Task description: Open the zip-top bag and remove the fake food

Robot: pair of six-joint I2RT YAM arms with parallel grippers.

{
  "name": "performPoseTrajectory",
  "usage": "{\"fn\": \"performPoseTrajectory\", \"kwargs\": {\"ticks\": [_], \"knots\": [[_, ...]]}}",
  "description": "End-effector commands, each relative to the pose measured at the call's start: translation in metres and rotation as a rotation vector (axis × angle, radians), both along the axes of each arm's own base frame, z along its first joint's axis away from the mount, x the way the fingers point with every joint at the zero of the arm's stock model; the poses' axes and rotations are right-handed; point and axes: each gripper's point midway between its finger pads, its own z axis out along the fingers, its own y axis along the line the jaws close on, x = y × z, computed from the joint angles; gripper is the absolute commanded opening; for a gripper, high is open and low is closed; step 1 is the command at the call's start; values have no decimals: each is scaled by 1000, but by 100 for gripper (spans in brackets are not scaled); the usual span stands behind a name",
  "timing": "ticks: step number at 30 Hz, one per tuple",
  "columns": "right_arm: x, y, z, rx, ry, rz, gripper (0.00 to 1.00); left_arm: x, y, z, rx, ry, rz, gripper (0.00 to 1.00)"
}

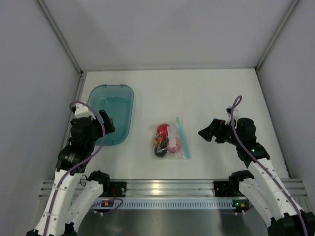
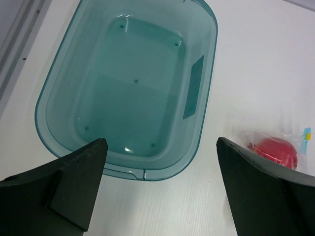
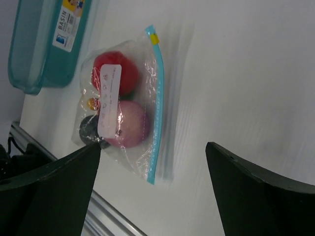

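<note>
From above, one zip-top bag [image 1: 171,140] lies mid-desk [image 1: 211,93] between the left gripper [image 1: 109,124] and the right gripper [image 1: 206,130]. Both are spread wide and hold nothing. One teal tub [image 1: 112,118] sits at the left.

The left wrist view shows the tub's inside.

The right wrist view shows four fake food [image 3: 129,73] pieces in the bag, plus a white label [image 3: 109,101] and a yellow slider [image 3: 154,38].

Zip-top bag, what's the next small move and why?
Probably lower the right hand toward the blue zip strip of the zip-top bag: that open hand hangs apart from the bag, the strip faces it, and the fake food is inside.
</note>
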Motion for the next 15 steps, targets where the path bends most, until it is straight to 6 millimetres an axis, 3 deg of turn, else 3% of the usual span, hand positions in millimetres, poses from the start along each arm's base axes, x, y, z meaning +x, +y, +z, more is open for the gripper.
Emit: {"fn": "performPoseTrajectory", "kwargs": {"ticks": [1,6,9,12,14,15], "knots": [[12,27,9,142,-54,125,89,10,-15,6,-24,-36,-69,99],[13,47,-28,215,47,217,79,11,-27,3,-37,-25,-135,98],[22,55,-35,237,34,235,73,12,-34,-1,-45,-7,-170,98],[28,75,-60,240,101,282,68,14,-39,-4,-50,8,-199,99],[36,87,-59,247,67,316,66,15,-41,-5,-51,13,-206,99],[34,96,-74,240,106,337,64,14,-41,-6,-52,17,-209,99]]}}
